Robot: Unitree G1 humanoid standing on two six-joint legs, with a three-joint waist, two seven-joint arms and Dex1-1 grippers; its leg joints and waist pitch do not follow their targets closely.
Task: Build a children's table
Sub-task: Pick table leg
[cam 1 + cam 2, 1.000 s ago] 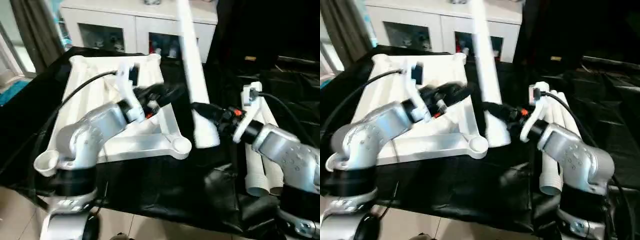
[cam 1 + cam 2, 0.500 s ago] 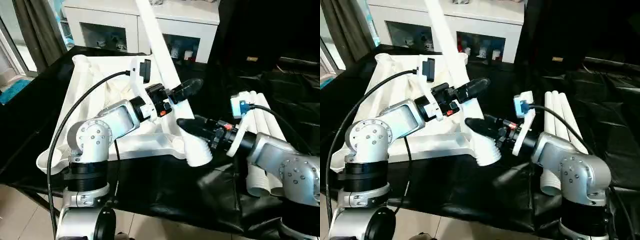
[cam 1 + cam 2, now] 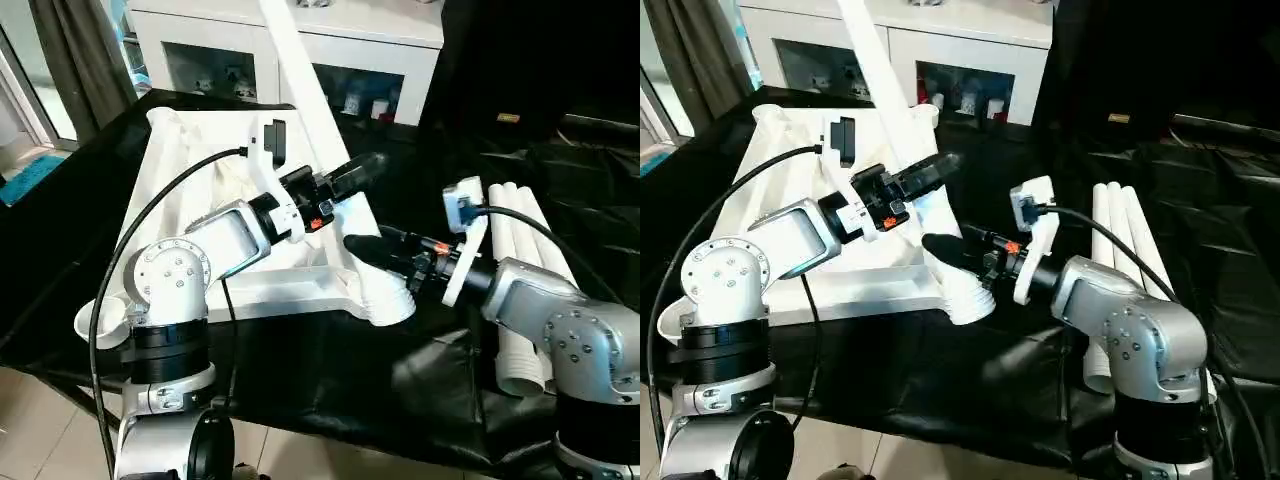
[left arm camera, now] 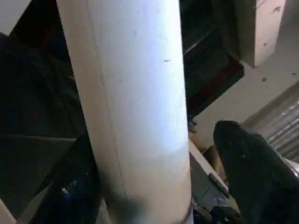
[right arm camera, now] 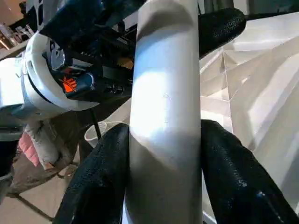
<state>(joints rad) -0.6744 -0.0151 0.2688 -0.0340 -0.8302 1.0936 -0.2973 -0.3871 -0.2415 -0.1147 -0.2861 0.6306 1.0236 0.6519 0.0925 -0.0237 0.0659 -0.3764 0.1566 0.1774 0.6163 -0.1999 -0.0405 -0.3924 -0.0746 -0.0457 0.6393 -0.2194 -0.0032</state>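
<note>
The white tabletop (image 3: 190, 170) lies underside up on the black cloth, with a round corner socket (image 3: 100, 322) at its near left. One long white leg (image 3: 300, 80) slants from the upper left down to its ribbed end (image 3: 392, 300) at the tabletop's near right corner. My right gripper (image 3: 368, 248) is shut on this leg just above the ribbed end; its fingers (image 5: 98, 182) press both sides of the leg (image 5: 166, 116). Higher up, my left gripper (image 3: 340, 185) straddles the leg (image 4: 135, 93), and one finger (image 4: 252, 168) stands a little off it.
Three spare legs (image 3: 520, 260) lie side by side on the cloth at the right, behind my right forearm. A white cabinet with glass doors (image 3: 350, 40) stands behind the table. The black cloth (image 3: 330, 380) hangs over the front edge. A curtain (image 3: 70, 60) hangs at the far left.
The leg has tipped from nearly upright to a slant, and its lower end has come to the tabletop's near right corner. My left gripper has hardly moved; the leg has come to it.
</note>
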